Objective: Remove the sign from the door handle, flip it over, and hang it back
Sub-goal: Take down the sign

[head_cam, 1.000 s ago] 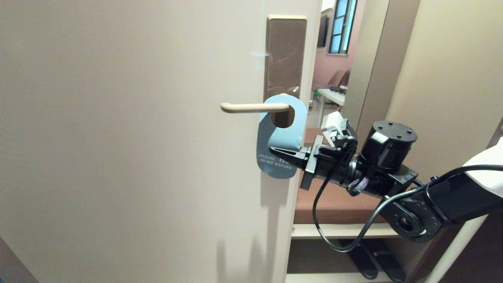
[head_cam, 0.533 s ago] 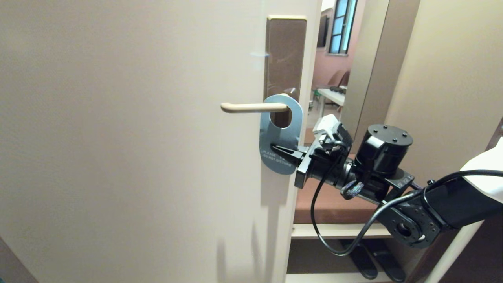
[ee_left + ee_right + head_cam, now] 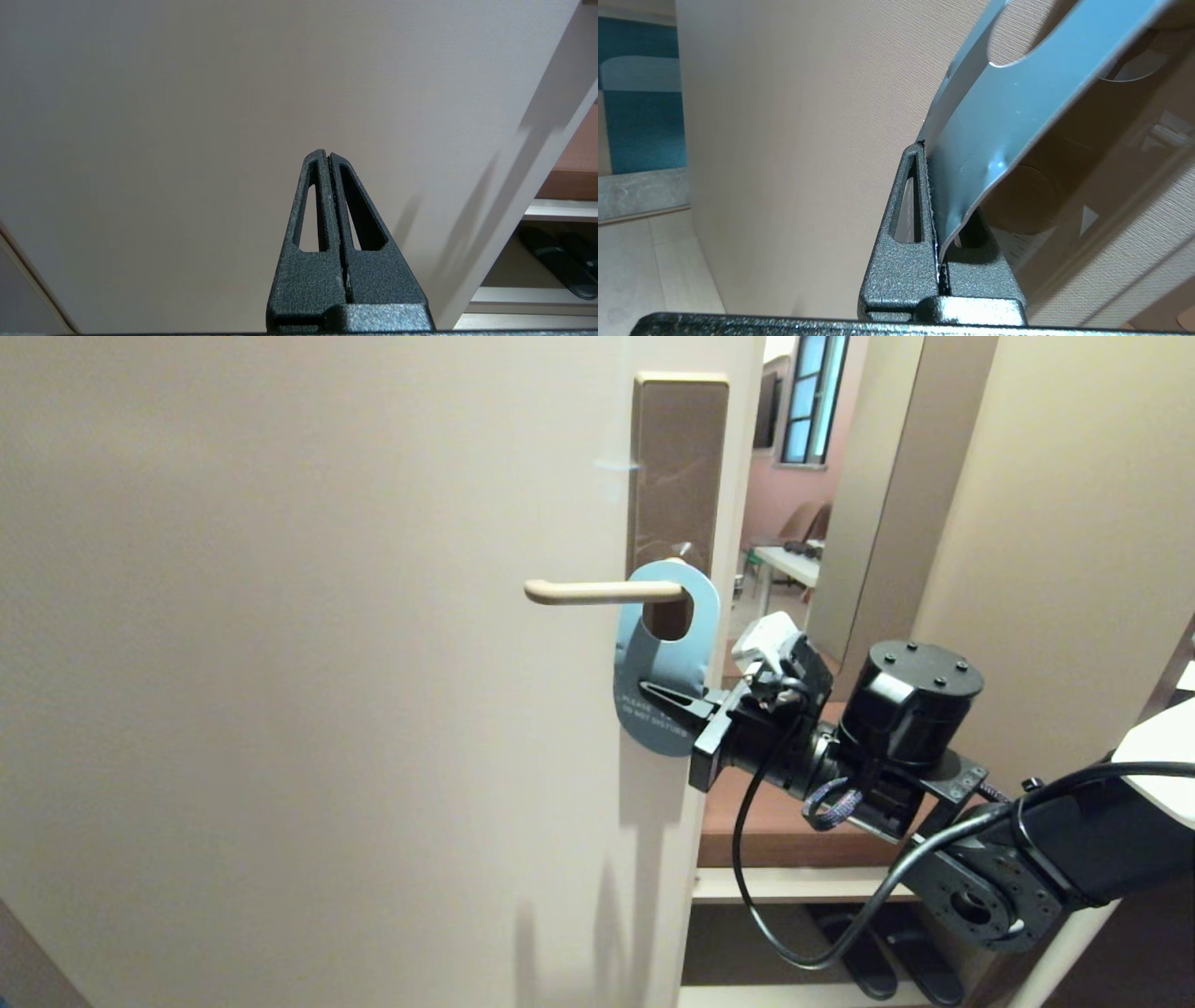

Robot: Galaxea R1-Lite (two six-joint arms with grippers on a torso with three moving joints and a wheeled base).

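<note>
Pinching the sign [image 3: 665, 658] by its lower half while it hangs on the door handle [image 3: 602, 590].

My right gripper [image 3: 665, 696] reaches in level from the open side of the door, its black, grainy fingers [image 3: 896, 261] pressed together on the thin, glossy light-blue card, which bows slightly where I clamp it. It is a flat oblong with rounded ends, its white lettering partly covered by my finger, and its round hole is looped over the slim cream lever close to the neck. That smooth lever juts sideways from a tall brown metal plate [image 3: 677, 457] with a dull sheen, fixed to the finely textured beige door [image 3: 308, 672]. My left gripper [image 3: 329, 158] points at the plain door face, its tapered, slotted fingers closed flat against each other with nothing between them.
</note>
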